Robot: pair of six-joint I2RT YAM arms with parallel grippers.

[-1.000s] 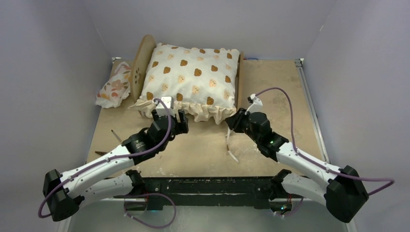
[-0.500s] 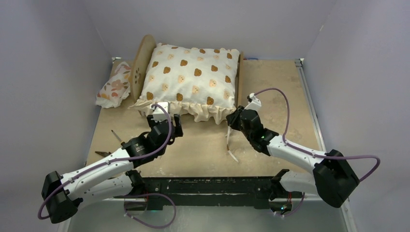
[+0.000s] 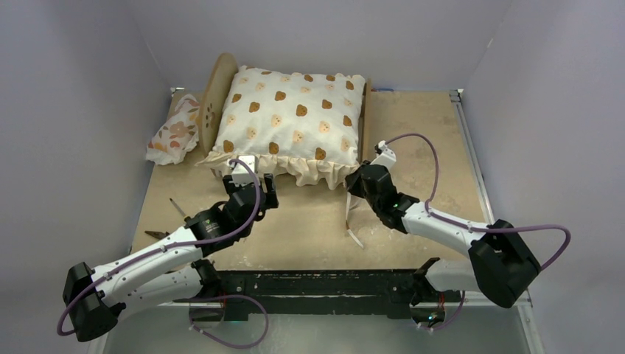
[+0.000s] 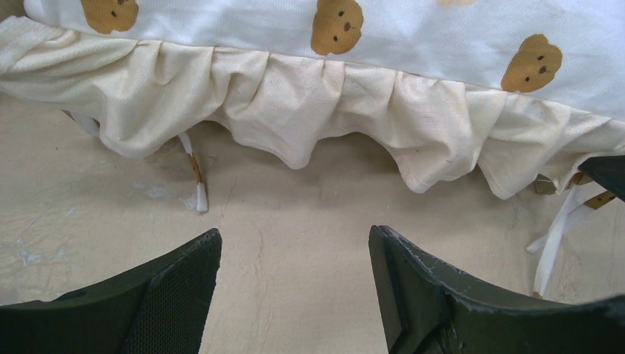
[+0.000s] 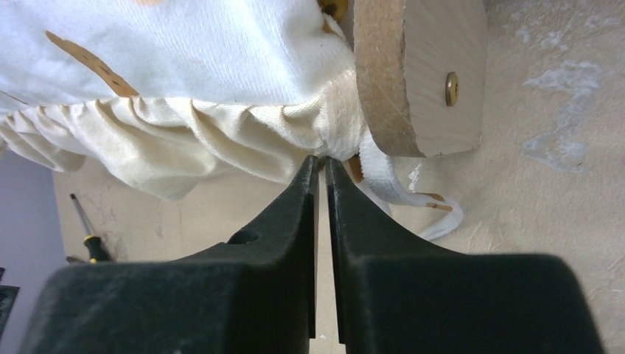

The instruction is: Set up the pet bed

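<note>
Top external: light-wood, round-headboard pet bed; left end effector apart, right end effector nearly together.

Light: you get soft, even brightness from overhead in every view.
Shadows: faint, just under the cushion ruffle.
Focus: fabric sharp; right gripper near your lens slightly soft.

Cushion white, brown and tan bear-head print, cream ruffle. Pet bed light wood. Small pillow white, orange-brown floral. Table beige. Arms white, black joints.
</note>
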